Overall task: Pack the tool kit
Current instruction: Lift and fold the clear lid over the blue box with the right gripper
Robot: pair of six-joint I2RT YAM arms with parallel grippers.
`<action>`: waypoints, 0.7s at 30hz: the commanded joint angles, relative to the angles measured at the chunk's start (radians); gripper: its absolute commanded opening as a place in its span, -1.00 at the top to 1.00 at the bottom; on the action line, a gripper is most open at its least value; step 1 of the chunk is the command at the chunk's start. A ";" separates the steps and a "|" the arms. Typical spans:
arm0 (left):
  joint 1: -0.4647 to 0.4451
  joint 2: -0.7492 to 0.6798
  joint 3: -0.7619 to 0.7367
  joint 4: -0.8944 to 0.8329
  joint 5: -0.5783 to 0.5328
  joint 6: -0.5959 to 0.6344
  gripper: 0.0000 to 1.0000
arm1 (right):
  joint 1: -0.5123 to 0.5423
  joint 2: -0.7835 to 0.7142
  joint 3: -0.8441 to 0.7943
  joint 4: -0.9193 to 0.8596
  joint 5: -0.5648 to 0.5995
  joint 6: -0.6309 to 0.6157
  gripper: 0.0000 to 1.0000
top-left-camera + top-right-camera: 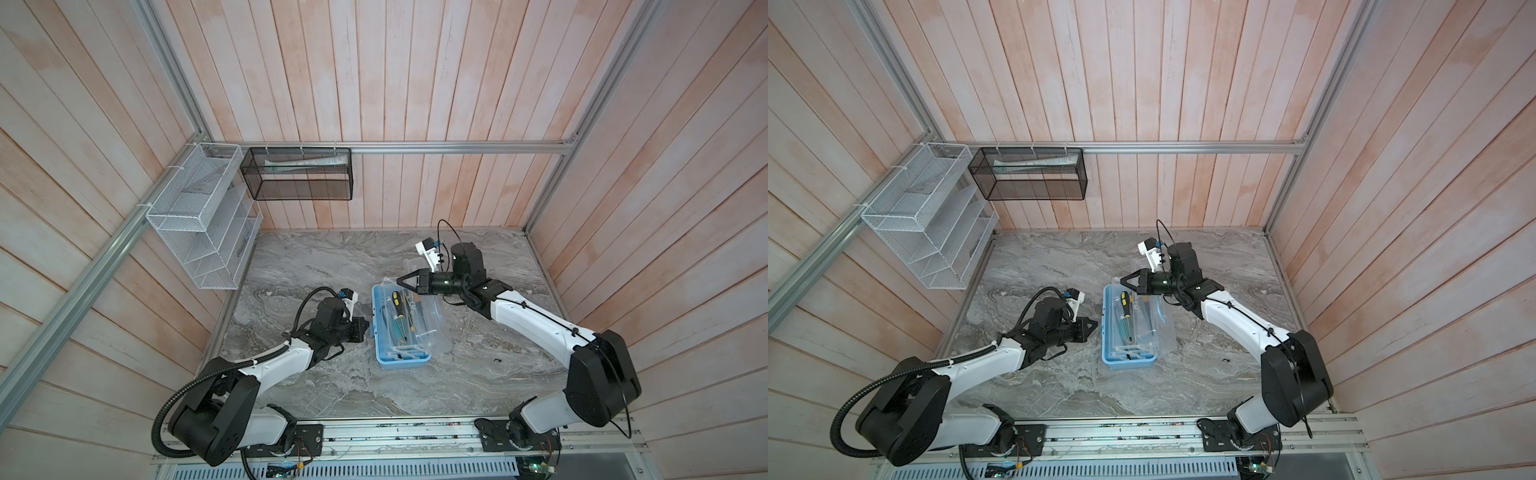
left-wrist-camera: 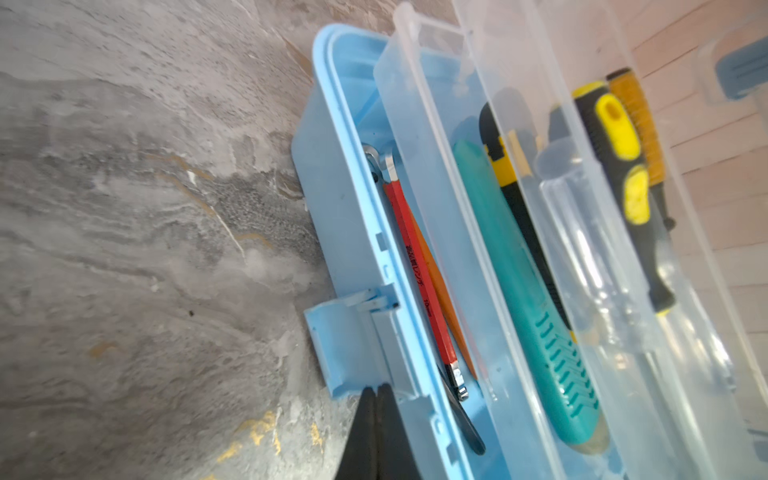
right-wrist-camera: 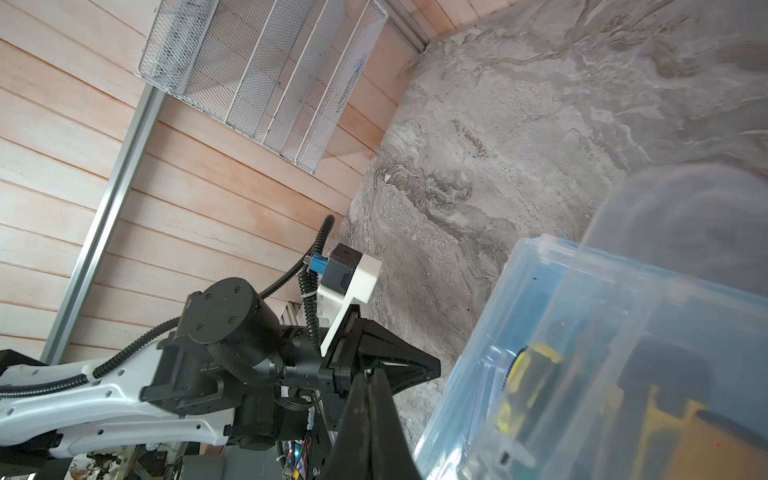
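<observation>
Both claws are clenched on nothing. The left claw (image 1: 367, 326) has its tips pressed together just beside the long wall of the light blue box (image 1: 377, 332). The right claw (image 1: 399, 281), also pinched tight and empty, hangs at the box's far end, close to the clear lid (image 1: 436, 328); I cannot tell whether it touches the plastic. Packing looks nearly finished, in my judgement. The tools lie inside the box directly ahead of the left claw, and neither top view shows a loose tool on the marble table (image 1: 316, 266); a tiny dark speck on the right arm's side is too small to name. What is left, I judge, is to settle the clear inner tray (image 2: 419, 137), which seems to sit askew, swing the lid down from where it stands open on the side of the box away from the left claw, and snap the latch (image 2: 340, 345). The left wrist view shows what the top views cannot. The latch hangs open right at the claw's tips. A red hex key (image 2: 419, 274) lies over an orange one in the gap between the nearest box wall and the tray. Farther from the claw are a teal utility knife (image 2: 536, 316), a black-and-yellow knife (image 2: 509, 174) and a black-and-yellow screwdriver (image 2: 619, 166). The right wrist view shows only blurred plastic beside its own claw, yet shows the white wire rack (image 3: 266, 70) on the wall beyond.
</observation>
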 commanded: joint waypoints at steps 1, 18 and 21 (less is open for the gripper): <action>0.014 -0.034 -0.020 -0.004 -0.017 0.014 1.00 | 0.029 0.083 0.044 -0.038 0.037 -0.037 1.00; 0.051 -0.102 -0.056 -0.065 -0.049 -0.013 0.89 | -0.011 0.066 0.179 -0.375 0.310 -0.248 0.45; 0.051 -0.081 -0.064 -0.021 -0.016 -0.031 0.75 | -0.048 0.010 0.102 -0.432 0.477 -0.283 0.16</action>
